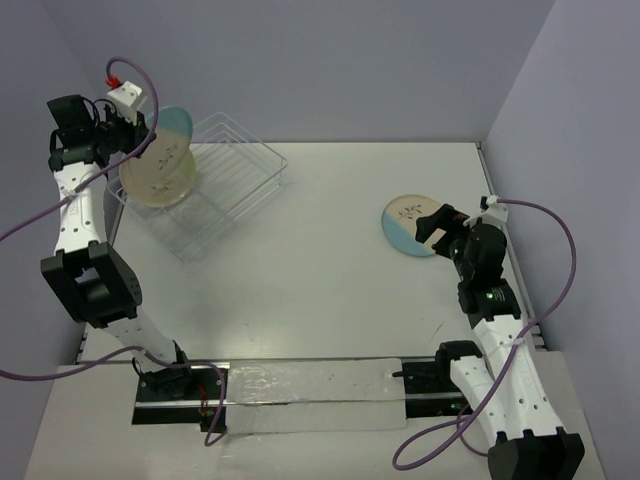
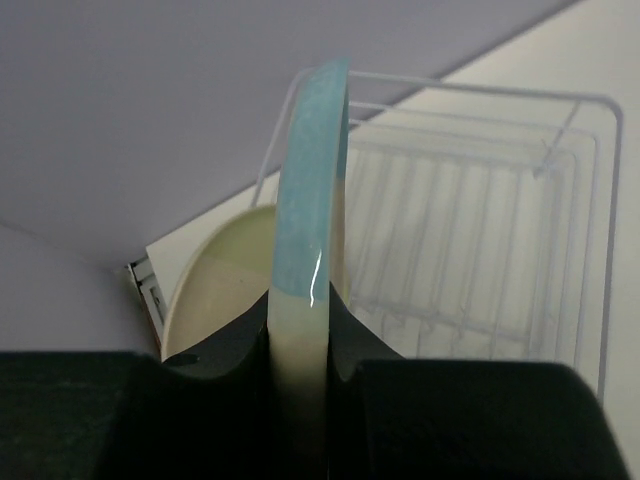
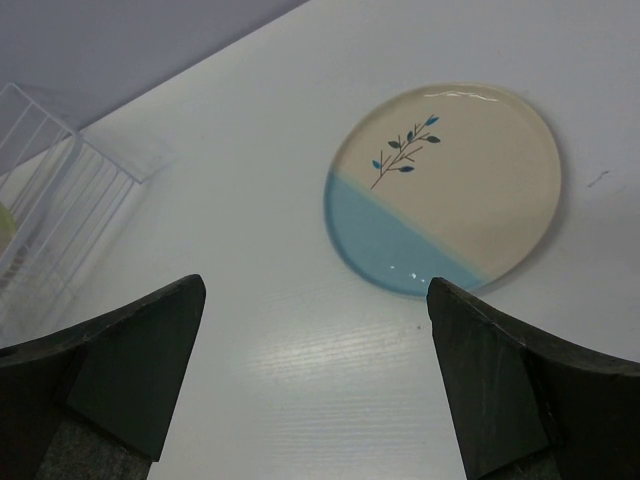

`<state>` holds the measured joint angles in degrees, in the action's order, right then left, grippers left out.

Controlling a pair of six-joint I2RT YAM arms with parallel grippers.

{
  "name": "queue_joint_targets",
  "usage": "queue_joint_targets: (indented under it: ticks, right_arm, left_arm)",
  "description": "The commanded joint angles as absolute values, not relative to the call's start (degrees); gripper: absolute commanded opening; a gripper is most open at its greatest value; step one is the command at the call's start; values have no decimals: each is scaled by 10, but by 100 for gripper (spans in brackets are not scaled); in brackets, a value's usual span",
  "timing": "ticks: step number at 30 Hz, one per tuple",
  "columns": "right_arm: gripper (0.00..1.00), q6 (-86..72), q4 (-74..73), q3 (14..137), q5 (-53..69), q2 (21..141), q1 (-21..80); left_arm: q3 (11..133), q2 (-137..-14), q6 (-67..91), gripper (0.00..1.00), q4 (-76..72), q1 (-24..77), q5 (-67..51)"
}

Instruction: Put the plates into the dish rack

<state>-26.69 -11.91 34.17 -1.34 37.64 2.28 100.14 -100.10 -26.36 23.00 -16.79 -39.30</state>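
A white surface [image 1: 330,290] is seen from above, with two robot arms mounted at its near edge. At the far left stands the dish rack [image 1: 245,165], a basket of thin white wire. The left arm reaches up over the rack's left end. Its left pincer [image 1: 130,130] is closed on the rim of a plate [image 1: 178,123] that is half cream and half light blue, held on edge above the rack with the blue half uppermost.

In the left wrist view this held plate [image 2: 312,180] appears edge-on, with the dark fingers [image 2: 240,350] pressed against both of its faces. Just to its left a cream plate [image 2: 215,285] stands upright, and the wires of the dish rack [image 2: 480,230] spread out to the right. From above, the cream plate [image 1: 160,190] sits in the rack's left end, partly overlapped by the held plate.

Well apart, at the right of the surface, a third plate [image 1: 405,225] lies flat, face up, showing a dark sprig on its cream half and a light blue half nearer the arms. The right pincer [image 1: 435,225] hangs at its right edge, spread wide and holding nothing. In the right wrist view the plate [image 3: 445,185] lies just beyond the parted fingers [image 3: 150,360], with only bare surface between them.
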Motion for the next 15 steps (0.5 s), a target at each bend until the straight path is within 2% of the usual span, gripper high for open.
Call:
queue_joint_targets:
  ticks: [1,4,9,15]
  right_arm:
    - [100,-248,-127,371,-21,383,25]
    - [100,-248,-130,374,-16,386,25]
    - [100,-250,-132,375,-17,383,25]
    - [100,-254,-133,381,-11,383,25]
  left_arm:
    - [1085,-999,-435,0,312,-179,-482]
    - [1141,-1034,-505,0,389,-179,-473]
    - [1079,-1017,-490,0,316,-179,-457]
    - [1100,-1042,-499,0,344,-179,-473]
